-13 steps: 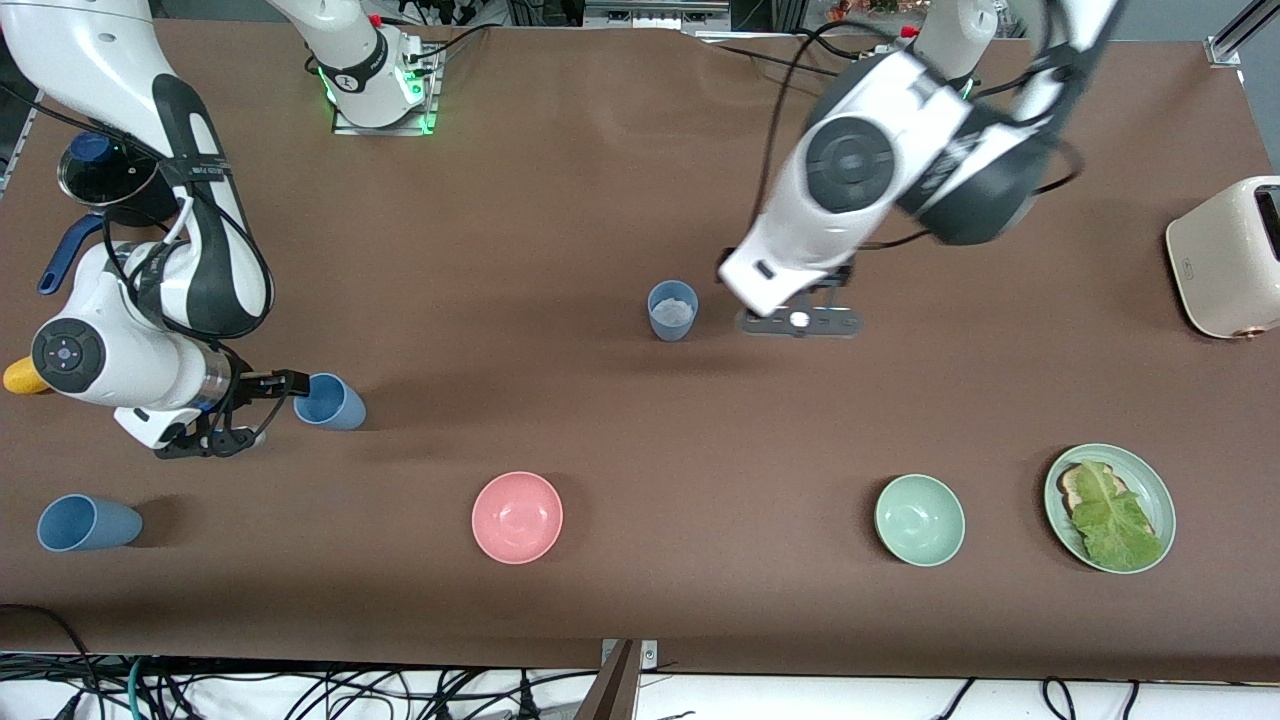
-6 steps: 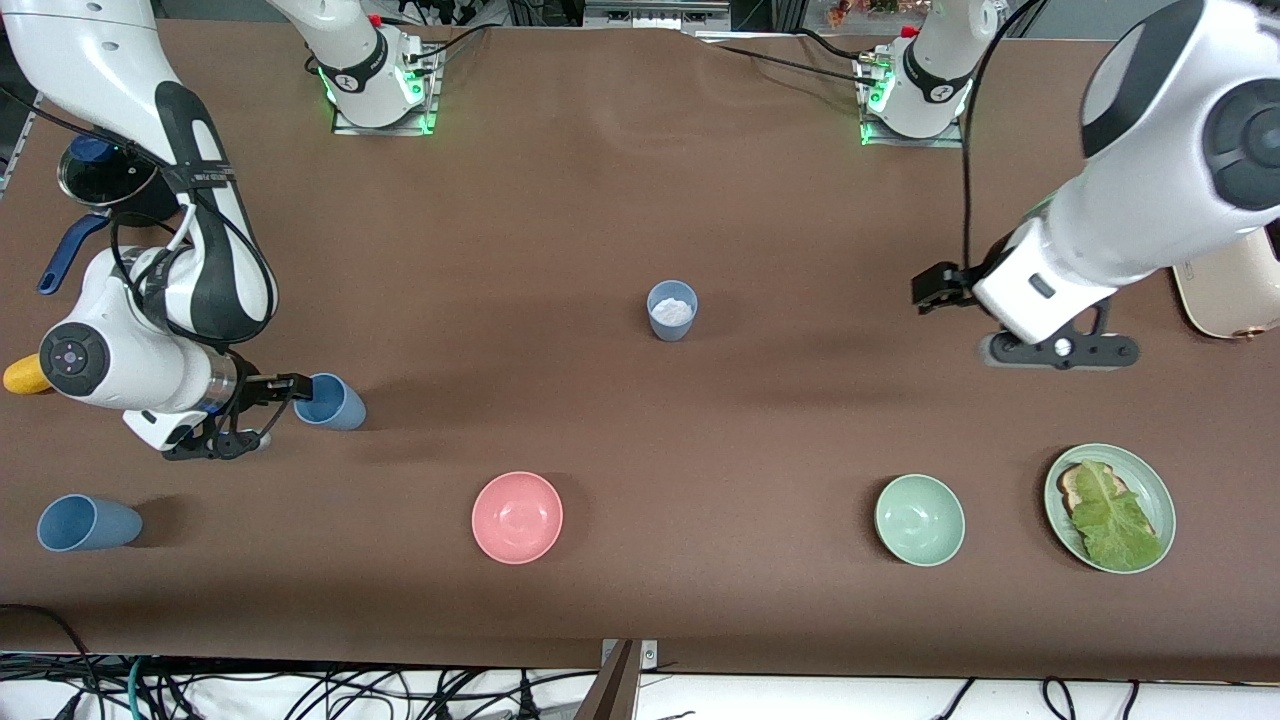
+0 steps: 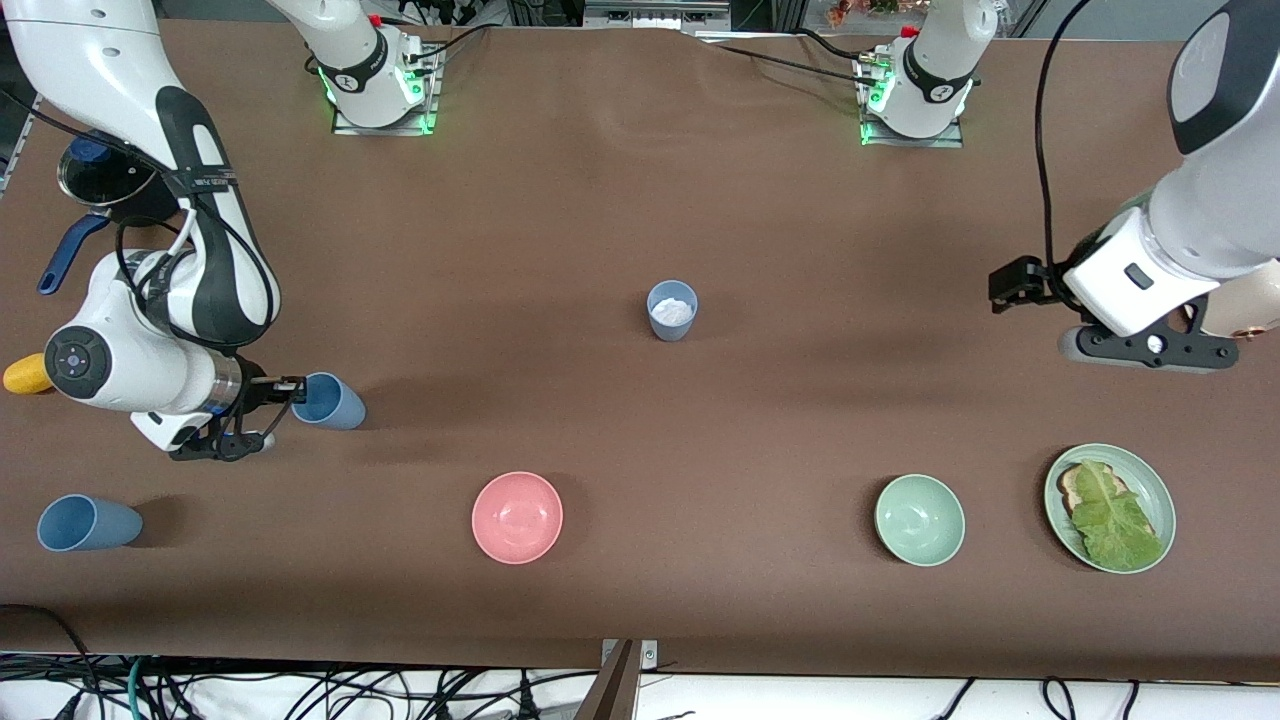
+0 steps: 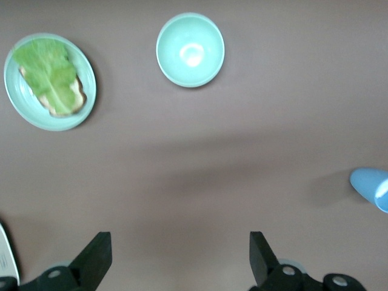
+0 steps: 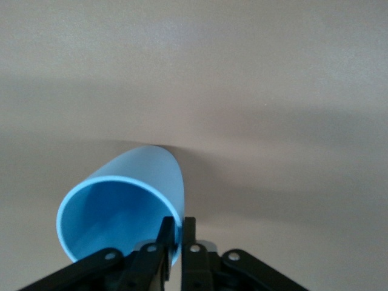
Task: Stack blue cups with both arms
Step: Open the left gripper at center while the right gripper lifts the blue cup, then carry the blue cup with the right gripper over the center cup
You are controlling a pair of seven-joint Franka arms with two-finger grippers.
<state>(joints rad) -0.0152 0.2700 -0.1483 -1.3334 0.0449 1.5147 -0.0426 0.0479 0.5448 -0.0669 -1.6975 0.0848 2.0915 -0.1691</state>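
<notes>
Blue cup (image 5: pixel 121 200) rim pinched by right pincer (image 5: pixel 176 233), front view unclear

i see the table (image 3: pixel 600 200) covered in a plain brown cloth. three blue cups rest on it: the middle cup (image 3: pixel 672 309) stands upright near the table's centre with something white inside; the second cup (image 3: pixel 328 401) sits toward the right arm's end; the third cup (image 3: pixel 87 523) lies nearer the front camera at that same end. the pink bowl (image 3: pixel 517 517) and the pale green bowl (image 3: pixel 919 520) sit well apart in the row nearest the camera. beside the green bowl, toward the left arm's end, a green plate (image 3: pixel 1157 489) carries toast under a lettuce leaf. a cream toaster (image 3: pixel 1238 310) stands at that end's edge.
</notes>
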